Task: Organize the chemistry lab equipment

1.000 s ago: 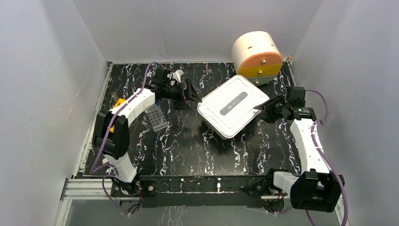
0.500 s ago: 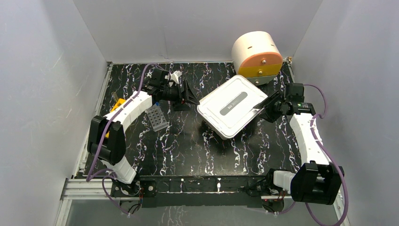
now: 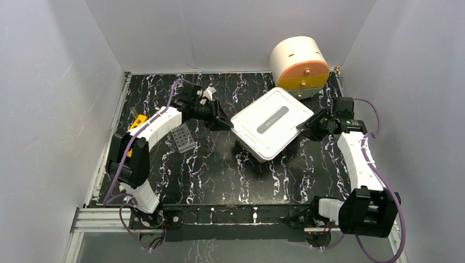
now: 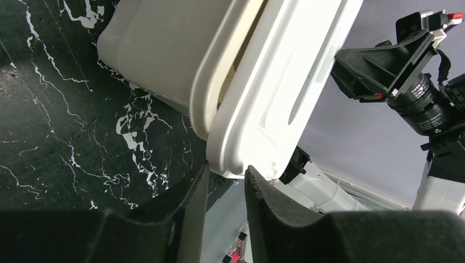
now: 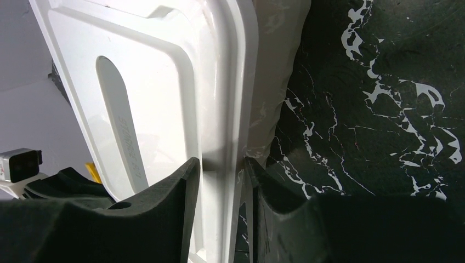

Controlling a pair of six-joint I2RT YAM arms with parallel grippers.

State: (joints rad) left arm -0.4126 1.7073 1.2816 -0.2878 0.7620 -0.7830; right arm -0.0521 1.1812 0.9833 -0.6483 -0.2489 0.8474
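The desk (image 3: 219, 170) is black stone with white veins, closed in by plain pale walls (image 3: 230, 33) on the left, far and right sides. A cream drum (image 3: 299, 60) with an orange face stands in the far right corner.

The grey tube rack (image 3: 183, 137) lies flat near the left edge, beside the left forearm. Its long axis runs from the far edge toward the near edge, with the near end swung slightly right. A yellow item (image 3: 137, 119) at the left edge is mostly hidden by the arm.

A white box (image 4: 153, 49) sits right of centre under a white lid (image 3: 271, 123). Its long axis, marked by the lid's grey slot (image 3: 272, 120), runs from near left to far right.

The left gripper (image 3: 226, 121) is at the lid's left corner and the right gripper (image 3: 302, 127) at its right rim.

Only the top view shows the rack and the drum. The left wrist view alone shows the lid raised off the box at that corner, with a dark gap between them. There the left gripper's (image 4: 226, 172) jaws stand on either side of the lid's corner, but I cannot tell whether they press it. The right wrist view shows the right gripper's (image 5: 219, 164) jaws closing on the lid's rim, with the box's cloudy wall just beyond.
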